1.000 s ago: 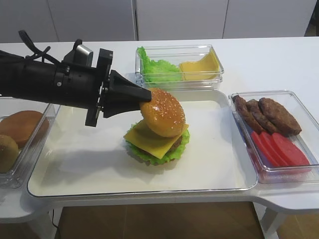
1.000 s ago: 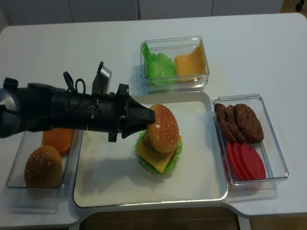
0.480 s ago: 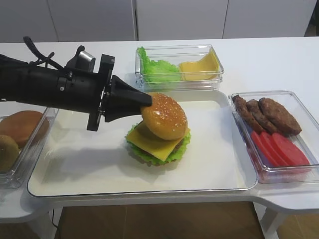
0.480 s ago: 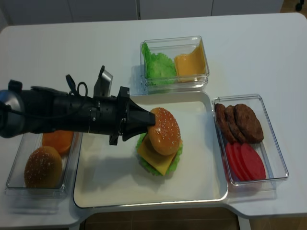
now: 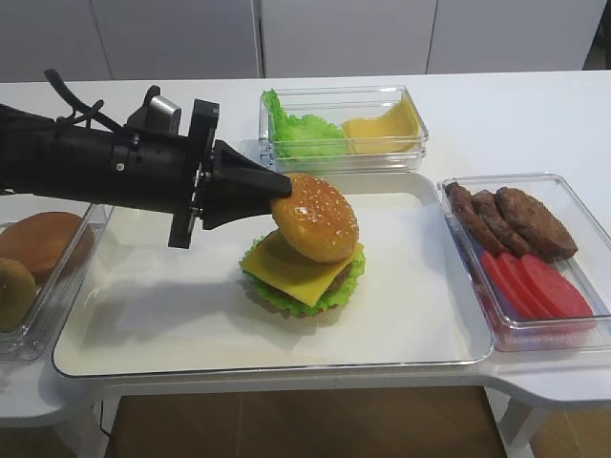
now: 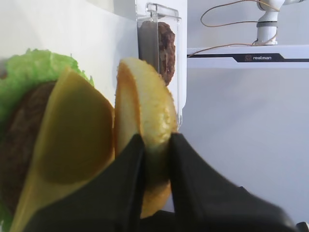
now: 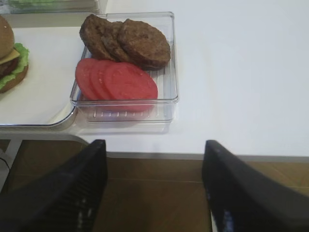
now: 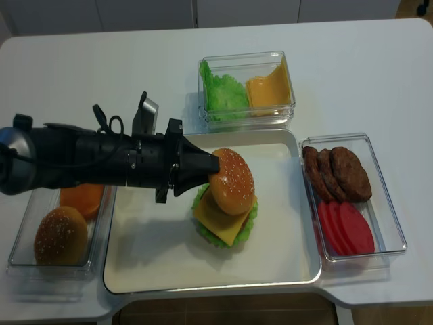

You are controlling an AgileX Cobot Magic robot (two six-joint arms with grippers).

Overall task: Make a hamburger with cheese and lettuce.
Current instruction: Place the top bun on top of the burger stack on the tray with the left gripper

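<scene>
- Gripping the glossy sesame-seeded dome bun [image 5: 315, 218], your black left gripper [image 5: 279, 194] holds it tilted over the square yellow cheese slice [image 5: 298, 270] and frilly green lettuce leaf [image 5: 315, 297] on the white tray [image 5: 143, 315].
- Your right gripper [image 7: 153, 193] looks spread and empty, though blurred.

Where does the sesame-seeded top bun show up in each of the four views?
Exterior high: the sesame bun sits centre, tilted over the cheese, held by the left tool.
Realsense: centre, on the white tray.
Left wrist: centre, edge-on, pinched between the black fingers.
Right wrist: only a sliver at the upper left edge.
Shared landmark: the box of patties and tomato slices.
</scene>
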